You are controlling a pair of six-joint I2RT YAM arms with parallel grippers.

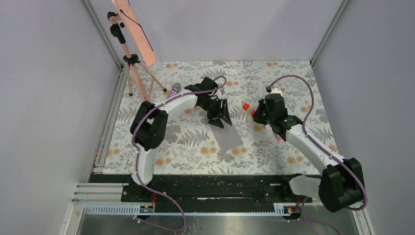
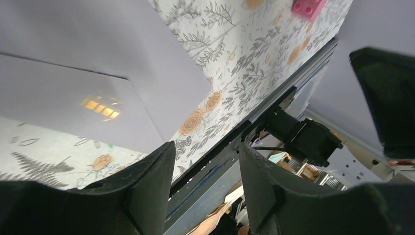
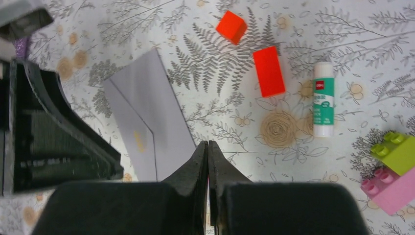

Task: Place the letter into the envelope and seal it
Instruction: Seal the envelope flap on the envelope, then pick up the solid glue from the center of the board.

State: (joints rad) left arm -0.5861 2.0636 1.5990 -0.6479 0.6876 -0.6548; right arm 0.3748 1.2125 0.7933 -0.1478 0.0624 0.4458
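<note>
No loose letter shows, so you may judge it inside the envelope (image 1: 230,138); seal unconfirmed. The left pincer (image 2: 204,161) is wide, the right pincer (image 3: 208,147) closed and empty.

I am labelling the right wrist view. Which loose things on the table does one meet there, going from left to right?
envelope → red cube → red block → glue stick → lime-green brick and pink brick, together at the right edge.

Pale grey walls (image 1: 44,98) on 3 sides, floral tablecloth (image 1: 293,73), tripod (image 1: 131,60) w/ pink panel (image 1: 135,30) back-left.
</note>
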